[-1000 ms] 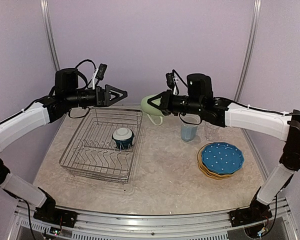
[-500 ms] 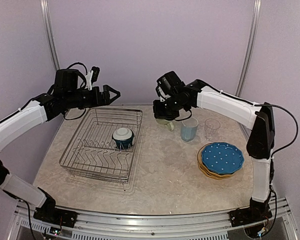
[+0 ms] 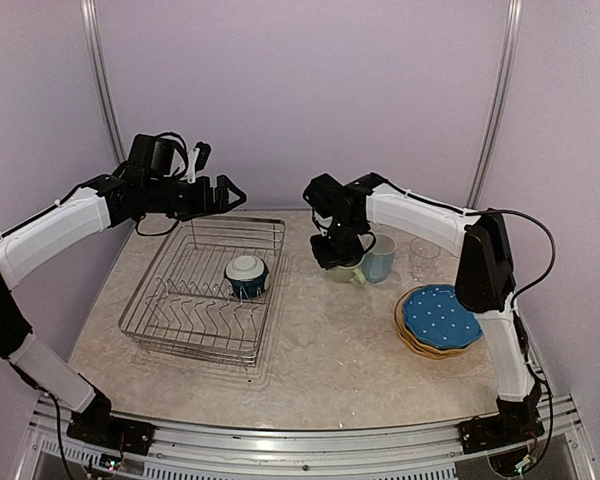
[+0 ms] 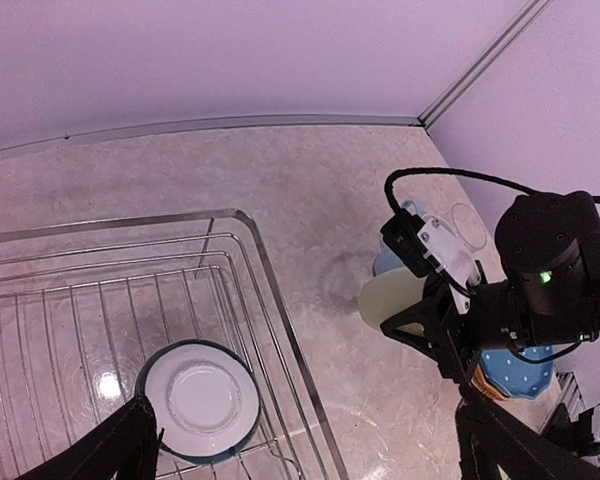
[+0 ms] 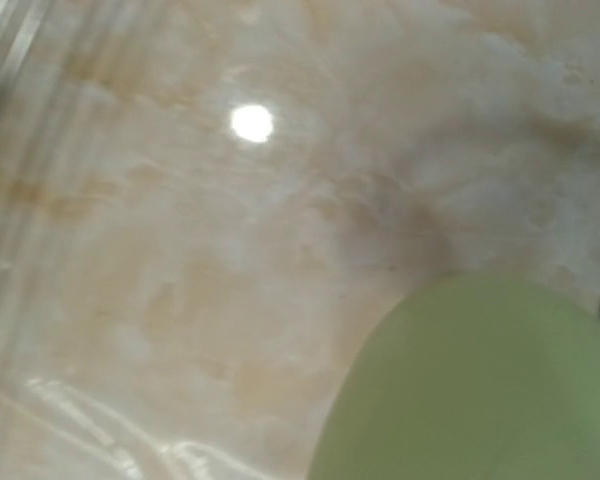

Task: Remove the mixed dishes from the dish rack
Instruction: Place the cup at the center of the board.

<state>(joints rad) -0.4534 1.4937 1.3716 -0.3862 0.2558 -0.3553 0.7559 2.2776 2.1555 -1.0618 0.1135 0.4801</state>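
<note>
**Green mug out of the rack, one bowl left inside**

The left jaws hung above the far edge of the rack [image 3: 180, 295], wide apart and holding nothing. The bowl [image 3: 247, 274], teal and white, sat inside the rack toward its right side. Right of the rack, the right jaws reached down, pinched on the green mug [image 3: 346, 272] low over the tabletop [image 3: 330, 350]. Whether the mug touched the tabletop could not be told. Just beside it stood the blue mug [image 3: 380, 258], then the glass [image 3: 424, 256]. The stacked plates [image 3: 442, 318], blue one on top, lay nearer the front.
</note>
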